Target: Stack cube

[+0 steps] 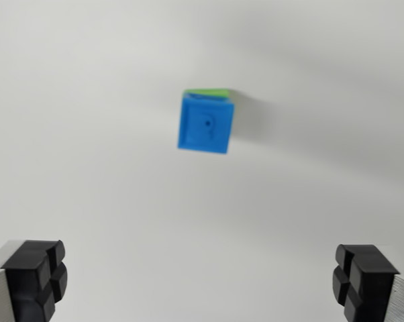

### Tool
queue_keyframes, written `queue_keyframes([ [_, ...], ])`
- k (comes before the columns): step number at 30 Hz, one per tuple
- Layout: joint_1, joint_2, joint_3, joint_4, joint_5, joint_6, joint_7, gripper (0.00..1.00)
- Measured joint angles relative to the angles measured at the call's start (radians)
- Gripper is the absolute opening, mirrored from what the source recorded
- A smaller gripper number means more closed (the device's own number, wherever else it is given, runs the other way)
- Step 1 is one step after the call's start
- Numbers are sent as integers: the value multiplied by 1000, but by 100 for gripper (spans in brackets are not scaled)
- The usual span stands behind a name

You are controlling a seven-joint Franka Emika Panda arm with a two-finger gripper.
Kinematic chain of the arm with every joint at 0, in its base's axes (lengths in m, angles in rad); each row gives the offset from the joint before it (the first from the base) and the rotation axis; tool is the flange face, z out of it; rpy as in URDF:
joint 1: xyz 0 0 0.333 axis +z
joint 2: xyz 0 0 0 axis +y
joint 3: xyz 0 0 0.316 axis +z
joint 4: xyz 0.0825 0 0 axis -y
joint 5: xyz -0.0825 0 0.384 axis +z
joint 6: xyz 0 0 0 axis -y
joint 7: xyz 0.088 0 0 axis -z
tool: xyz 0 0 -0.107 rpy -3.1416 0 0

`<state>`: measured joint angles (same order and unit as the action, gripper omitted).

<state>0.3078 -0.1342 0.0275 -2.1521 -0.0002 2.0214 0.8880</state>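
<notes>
The blue cube [205, 125] is seen from above in the upper middle of the wrist view, slightly to the right of centre, resting on a plain white surface [108, 134]. A small dark mark and a faint curved emboss can be made out on its top face, though the picture is blurred and no finer detail can be read. A strip of green cube [209, 93] is shown along the blue cube's far edge, so the blue cube is seated on top of the green one and covers nearly all of it; only that narrow green band is left visible. A soft shadow is cast on the surface to the right of the stack.

The gripper [202, 282] is held well above and apart from the stack, with nothing between its fingers. Its two black fingertips [37, 272] are seen in the bottom corners of the wrist view, one at the left and one at the right, spread wide with bare white surface between them. Grey metal parts of the fingers are visible at the outer edges of both corners
</notes>
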Motion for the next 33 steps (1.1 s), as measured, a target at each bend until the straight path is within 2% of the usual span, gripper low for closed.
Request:
queue_keyframes([
  [8, 0, -5, 0, 16, 0, -21, 0, 100],
  [33, 0, -3, 0, 16, 0, -22, 0, 100],
])
